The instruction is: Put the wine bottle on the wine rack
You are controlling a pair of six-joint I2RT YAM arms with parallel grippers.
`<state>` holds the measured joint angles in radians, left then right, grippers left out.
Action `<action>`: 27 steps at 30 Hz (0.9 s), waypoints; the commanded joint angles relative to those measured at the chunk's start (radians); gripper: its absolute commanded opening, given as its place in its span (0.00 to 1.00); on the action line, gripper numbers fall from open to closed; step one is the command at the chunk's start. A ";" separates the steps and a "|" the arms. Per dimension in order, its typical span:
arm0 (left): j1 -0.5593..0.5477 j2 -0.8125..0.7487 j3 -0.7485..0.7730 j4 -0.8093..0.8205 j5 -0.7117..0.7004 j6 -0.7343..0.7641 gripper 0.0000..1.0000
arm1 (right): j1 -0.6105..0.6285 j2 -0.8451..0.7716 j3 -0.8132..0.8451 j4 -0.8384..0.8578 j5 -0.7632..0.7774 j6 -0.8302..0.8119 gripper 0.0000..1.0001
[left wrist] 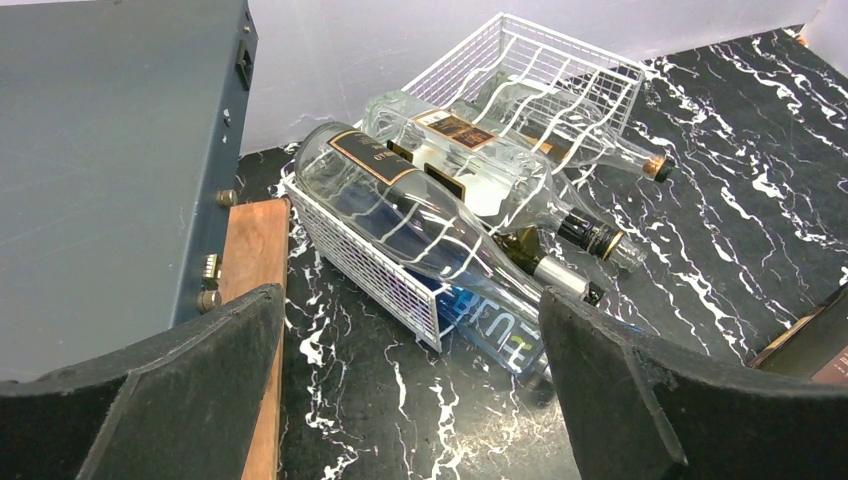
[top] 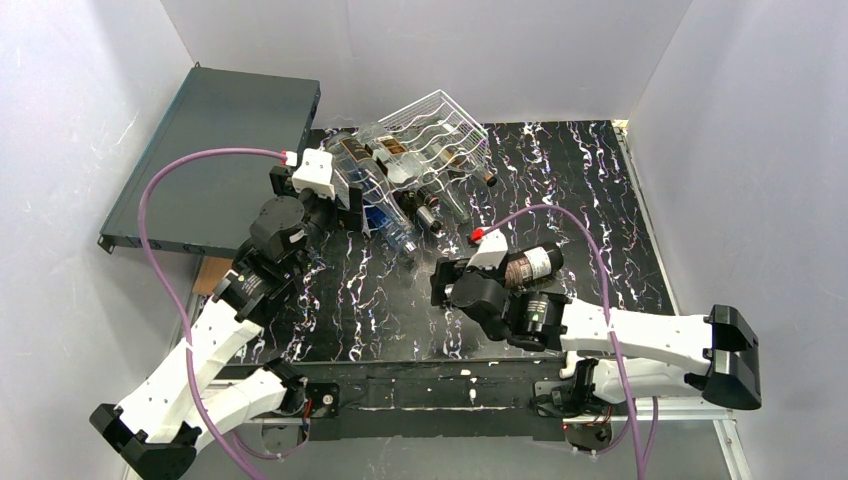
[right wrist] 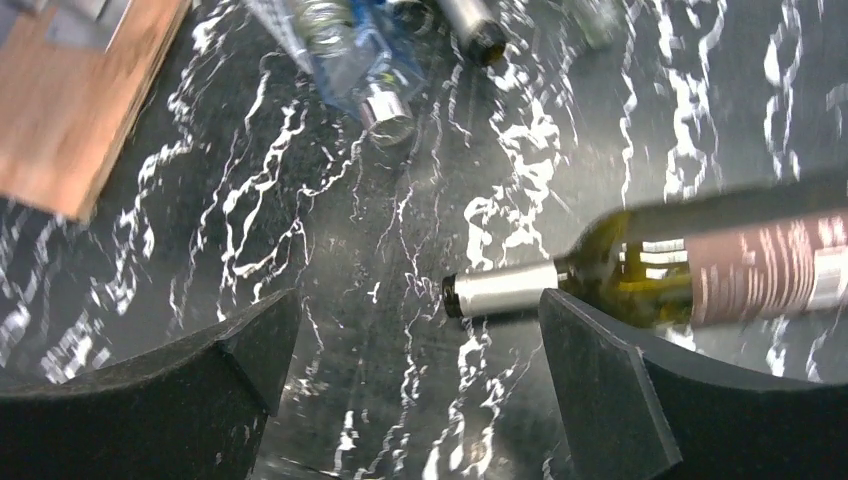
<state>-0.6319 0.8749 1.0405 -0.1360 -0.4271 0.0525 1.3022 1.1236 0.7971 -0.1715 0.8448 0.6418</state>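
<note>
Black marbled table (top: 620,180) carries your wine bottle (right wrist: 720,270), which lies on its side near the front, well apart from the rack (top: 440,120). Your right tool (right wrist: 410,310) stands wide and holds nothing. The wine bottle's silver-capped neck reaches into the gap between its fingers. The white wire rack sits at the back with other bottles (left wrist: 470,160) lying in it. Your left tool (left wrist: 410,300) is also wide and empty, near the rack's left end.

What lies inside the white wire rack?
In the wine rack, a clear bottle with a dark label lies on top, a blue bottle beneath, necks sticking out. The upper bottles cover the lower tier, so a count is impossible.
</note>
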 commanded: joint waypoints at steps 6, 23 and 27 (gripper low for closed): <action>-0.005 0.001 0.003 0.010 -0.015 0.002 0.99 | -0.344 0.165 0.212 -0.609 -0.296 0.895 0.98; -0.005 -0.003 0.006 0.007 -0.007 0.004 0.99 | -0.396 0.410 0.228 -0.515 -0.427 1.081 0.98; -0.005 -0.007 0.006 0.009 -0.008 0.004 0.99 | -0.396 0.490 0.295 -0.564 -0.389 1.083 0.98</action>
<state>-0.6319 0.8864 1.0405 -0.1387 -0.4263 0.0525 0.9051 1.5639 1.0069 -0.6888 0.4129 1.6867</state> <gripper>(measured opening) 0.992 0.983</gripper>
